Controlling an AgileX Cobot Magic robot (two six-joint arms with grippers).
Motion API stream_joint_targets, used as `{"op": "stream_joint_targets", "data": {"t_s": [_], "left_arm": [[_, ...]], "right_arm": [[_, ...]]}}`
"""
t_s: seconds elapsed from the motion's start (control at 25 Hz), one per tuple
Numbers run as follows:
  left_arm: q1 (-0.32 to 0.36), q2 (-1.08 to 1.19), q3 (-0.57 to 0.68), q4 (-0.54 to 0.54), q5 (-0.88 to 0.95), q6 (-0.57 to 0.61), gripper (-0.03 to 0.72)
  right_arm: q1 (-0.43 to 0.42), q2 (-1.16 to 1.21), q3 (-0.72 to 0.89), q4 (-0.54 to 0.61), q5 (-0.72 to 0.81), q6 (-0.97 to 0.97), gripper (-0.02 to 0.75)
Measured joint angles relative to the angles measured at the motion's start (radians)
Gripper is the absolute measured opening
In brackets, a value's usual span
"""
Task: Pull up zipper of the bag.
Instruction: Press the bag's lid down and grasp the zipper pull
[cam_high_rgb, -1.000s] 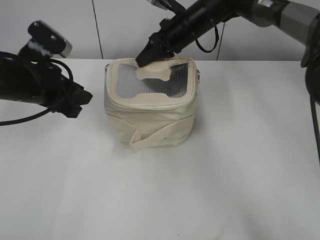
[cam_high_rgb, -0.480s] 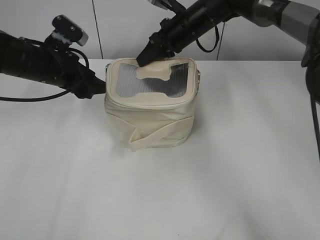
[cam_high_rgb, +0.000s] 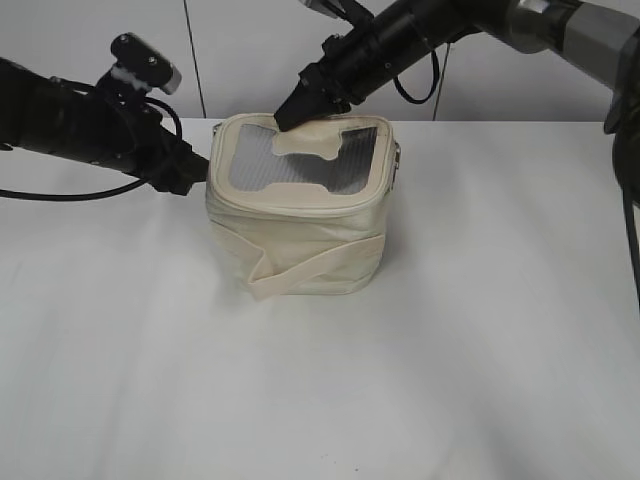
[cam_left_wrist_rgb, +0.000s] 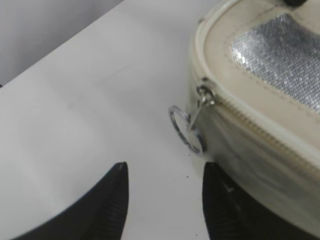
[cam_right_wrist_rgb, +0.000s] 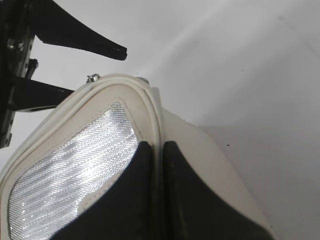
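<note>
The cream bag stands mid-table, with its grey mesh top and bone-shaped patch facing up. The zipper runs round its top rim. My left gripper is open at the bag's upper left corner. In the left wrist view the jaws are open and empty just short of the zipper's silver ring pull, which hangs at the end of the zip line. My right gripper is shut on the bag's back rim, with its jaws pinching that edge.
The bag sits on a white table in front of a pale panelled wall. The left arm's black fingers show beyond the bag in the right wrist view. Both arms reach in over the far side of the table.
My left gripper has moved right, from beside the bag's left side to its upper left corner. The bag has shifted slightly. The right gripper has kept its pinch.
</note>
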Motion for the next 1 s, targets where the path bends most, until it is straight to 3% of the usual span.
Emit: {"op": "stream_joint_targets", "data": {"t_s": [0.36,0.6,1.0], "left_arm": [[0.001,0.025,-0.009,-0.023,0.025,0.028,0.378],[0.012,0.026,-0.009,-0.113,0.074,0.076,0.377],[0.022,0.034,-0.009,-0.164,0.133,0.146,0.373]], "right_arm": [[0.0,0.0,0.0,0.0,0.0,0.0,0.041],[-0.002,0.0,0.0,-0.003,0.001,0.0,0.041],[-0.006,0.0,0.0,-0.004,0.011,0.0,0.042]]}}
